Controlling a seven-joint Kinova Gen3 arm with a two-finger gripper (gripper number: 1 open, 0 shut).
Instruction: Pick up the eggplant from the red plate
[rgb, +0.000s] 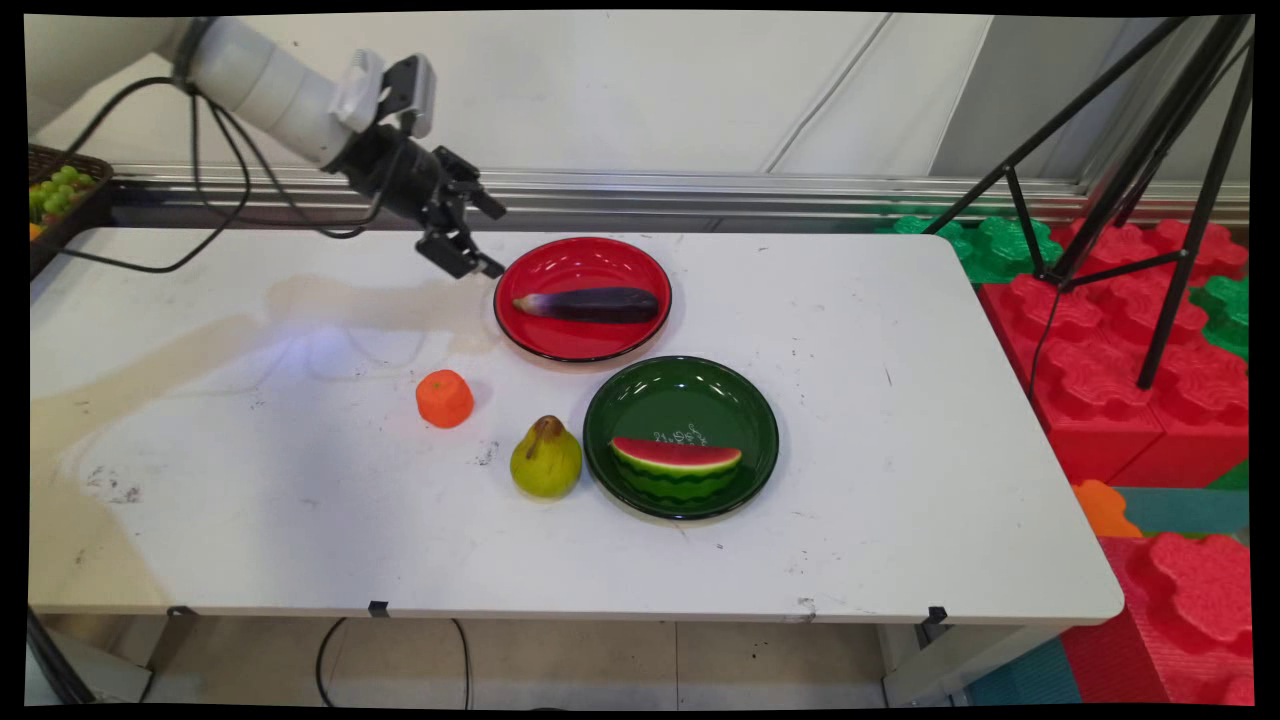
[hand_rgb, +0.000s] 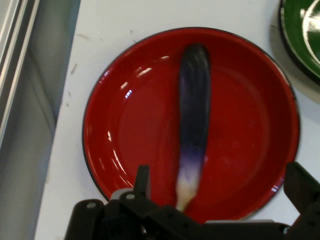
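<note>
- Gripper (rgb: 462, 232) raised clear of the counter (rgb: 900, 420), just left of the red plate (rgb: 640, 262) and tilted toward it; fingers spread wide, nothing between them; hence aimed at the plate, not gripping anything.
- Eggplant (rgb: 590, 304) lying lengthwise across the middle of the red plate, pale stem end toward the gripper; resting free, untouched; in the hand view, stem tip just above the gripper (hand_rgb: 220, 200) linkage, roughly centred between the fingers.
- Green plate (rgb: 640, 395) in front of the red plate and slightly to its right, rims nearly touching; watermelon slice (rgb: 676, 466) lying in its near half.
- Pear (rgb: 546, 460) upright on the counter, in front of the red plate, just beside the green plate's left rim.
- Small orange fruit (rgb: 445, 398) in front of the red plate and off to its left, apart from the pear.
</note>
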